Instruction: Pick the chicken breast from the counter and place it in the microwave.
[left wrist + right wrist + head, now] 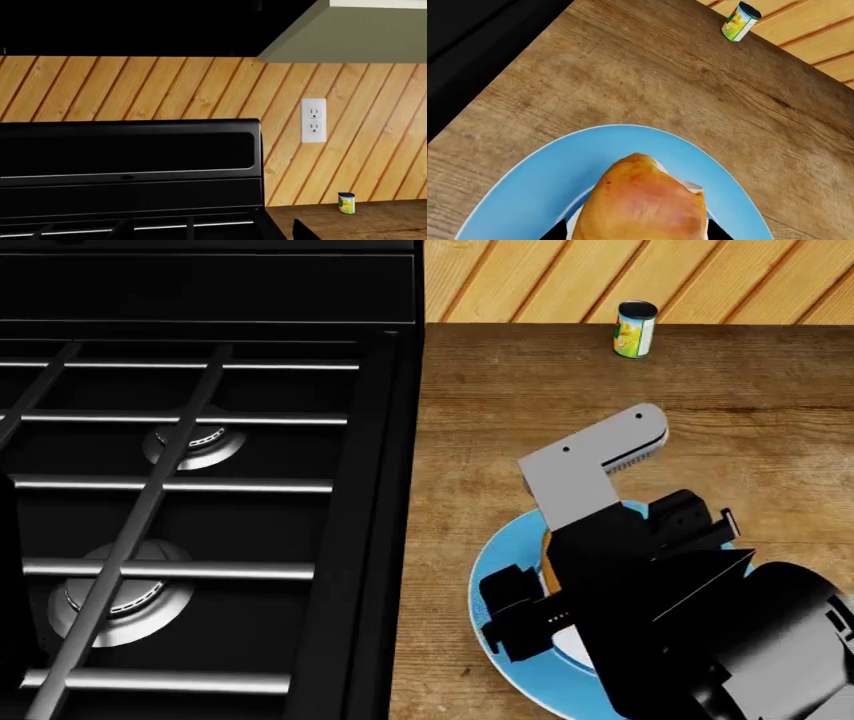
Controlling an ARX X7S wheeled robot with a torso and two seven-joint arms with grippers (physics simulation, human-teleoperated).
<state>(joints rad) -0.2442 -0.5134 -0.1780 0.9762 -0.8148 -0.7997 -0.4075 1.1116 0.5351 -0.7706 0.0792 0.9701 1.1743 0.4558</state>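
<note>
The chicken breast (640, 202), a golden-orange lump, lies on a blue plate (540, 185) on the wooden counter (627, 80). My right gripper (603, 568) is down over the plate with its jaws on either side of the chicken; narrow strips of plate show between the dark fingertips (557, 234) and the meat. In the head view the gripper hides all but an orange sliver (549, 578). Of my left gripper both dark fingertips show, raised by the stove's back panel. A black unit (133, 25) hangs above the stove; I cannot tell whether it is the microwave.
A black gas stove (187, 490) with grates adjoins the counter on the left. A small yellow-green can (635, 330) stands at the back by the slatted wood wall. A white outlet (313, 120) is on that wall, and a grey hood or cabinet (353, 30) hangs above.
</note>
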